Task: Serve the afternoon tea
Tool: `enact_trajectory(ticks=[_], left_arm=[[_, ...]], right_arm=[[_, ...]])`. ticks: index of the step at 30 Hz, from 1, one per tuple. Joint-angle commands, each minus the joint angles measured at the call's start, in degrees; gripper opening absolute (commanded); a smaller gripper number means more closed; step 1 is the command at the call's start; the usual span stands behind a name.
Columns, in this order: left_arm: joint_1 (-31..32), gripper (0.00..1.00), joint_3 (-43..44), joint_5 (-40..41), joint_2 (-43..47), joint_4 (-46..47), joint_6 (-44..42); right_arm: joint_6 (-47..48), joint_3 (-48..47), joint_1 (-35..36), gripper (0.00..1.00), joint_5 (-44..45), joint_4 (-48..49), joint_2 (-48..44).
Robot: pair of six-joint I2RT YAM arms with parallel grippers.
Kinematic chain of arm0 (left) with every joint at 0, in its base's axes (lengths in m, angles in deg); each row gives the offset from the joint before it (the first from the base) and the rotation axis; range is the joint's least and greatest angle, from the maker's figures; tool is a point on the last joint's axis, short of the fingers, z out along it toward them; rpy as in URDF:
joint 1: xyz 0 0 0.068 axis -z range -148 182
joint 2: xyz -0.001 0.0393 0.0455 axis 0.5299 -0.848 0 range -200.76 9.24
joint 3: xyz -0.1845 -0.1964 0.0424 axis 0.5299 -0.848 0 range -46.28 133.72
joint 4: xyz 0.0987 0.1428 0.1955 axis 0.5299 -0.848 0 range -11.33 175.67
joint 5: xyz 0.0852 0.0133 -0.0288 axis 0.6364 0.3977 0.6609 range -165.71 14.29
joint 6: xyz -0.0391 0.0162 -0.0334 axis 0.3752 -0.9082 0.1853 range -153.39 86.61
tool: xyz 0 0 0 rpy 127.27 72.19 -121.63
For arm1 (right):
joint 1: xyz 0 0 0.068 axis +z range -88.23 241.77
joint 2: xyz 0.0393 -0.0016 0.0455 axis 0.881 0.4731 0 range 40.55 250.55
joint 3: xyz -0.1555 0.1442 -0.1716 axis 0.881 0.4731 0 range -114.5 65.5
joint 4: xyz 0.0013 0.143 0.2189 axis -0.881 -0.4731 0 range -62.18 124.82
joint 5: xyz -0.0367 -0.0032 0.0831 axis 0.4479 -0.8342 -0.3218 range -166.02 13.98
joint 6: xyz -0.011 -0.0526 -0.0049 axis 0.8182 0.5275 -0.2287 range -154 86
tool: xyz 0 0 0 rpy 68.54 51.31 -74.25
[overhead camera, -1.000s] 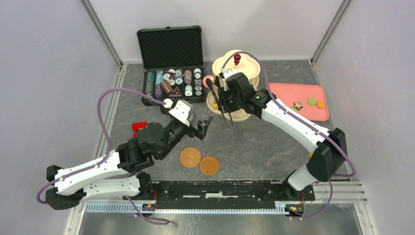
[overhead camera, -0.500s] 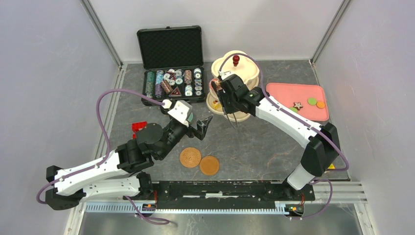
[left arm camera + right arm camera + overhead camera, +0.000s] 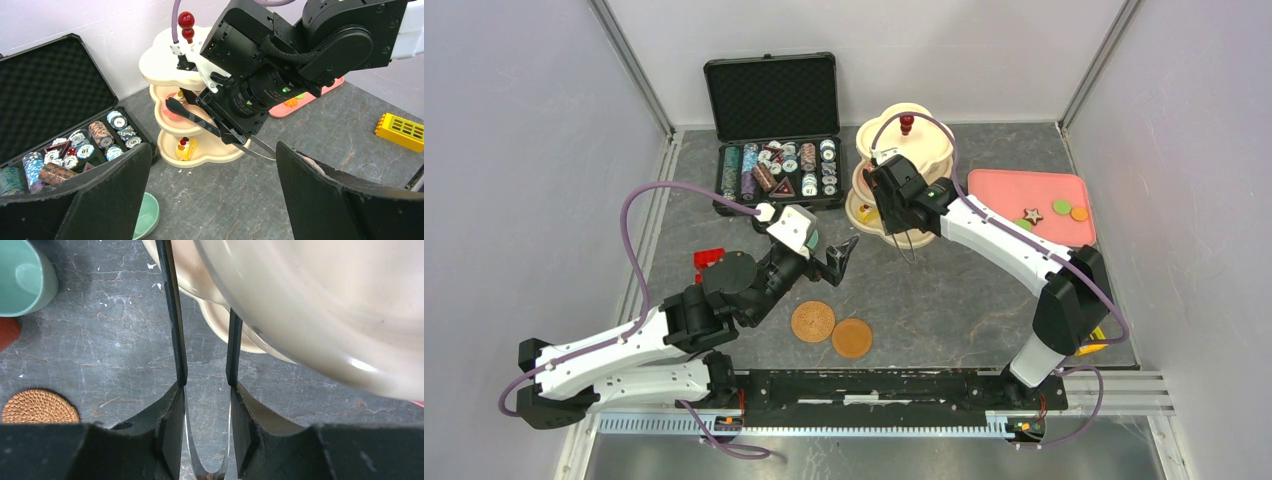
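Observation:
The cream three-tier stand (image 3: 929, 142) with a red knob (image 3: 907, 123) stands at the back of the table. My right gripper (image 3: 881, 192) is shut on a pair of metal tongs (image 3: 192, 116) with black tips. The tips reach onto the middle tier (image 3: 165, 127) around a pink pastry (image 3: 174, 111). A yellow roll cake (image 3: 186, 148) lies on the bottom tier. In the right wrist view the fingers (image 3: 170, 420) squeeze the tong arms (image 3: 172, 315). My left gripper (image 3: 829, 258) hangs open over the teal cup (image 3: 145, 217). Two brown coasters (image 3: 813, 321) (image 3: 852, 338) lie near the front.
An open black case of poker chips (image 3: 774, 170) sits at the back left. A pink tray (image 3: 1024, 190) with a few small pastries is at the right. The red toy car (image 3: 709, 260) is beside my left arm, and a yellow block (image 3: 404, 131) lies at the right.
My right gripper has moved left and down toward the stand, carrying the tongs and pink pastry in under the top tier. The left arm has stayed still.

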State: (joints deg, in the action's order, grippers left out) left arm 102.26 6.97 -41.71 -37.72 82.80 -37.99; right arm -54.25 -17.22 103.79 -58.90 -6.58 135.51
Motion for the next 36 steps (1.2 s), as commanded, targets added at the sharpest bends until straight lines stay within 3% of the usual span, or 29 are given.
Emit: enact_trajectory(ticks=[1, 11, 23, 36], left_arm=[[0.3, 1.00, 0.0, 0.8, 0.5, 2.6, -2.2], [0.2, 1.00, 0.0, 1.0, 0.4, 2.6, -2.1], [0.2, 1.00, -0.4, 2.2, 0.0, 4.6, -3.7], [0.3, 1.00, 5.4, 3.0, -2.0, 0.9, -1.6]], right_arm=[[0.3, -0.6, 0.3, 0.38, 2.1, 1.4, -0.4], [1.9, 1.1, 0.8, 0.56, 2.0, 1.9, -2.3], [4.6, 4.2, 3.7, 0.53, 1.1, -0.5, -9.6], [9.8, 20.8, 4.3, 0.49, -8.7, -2.4, -28.8]])
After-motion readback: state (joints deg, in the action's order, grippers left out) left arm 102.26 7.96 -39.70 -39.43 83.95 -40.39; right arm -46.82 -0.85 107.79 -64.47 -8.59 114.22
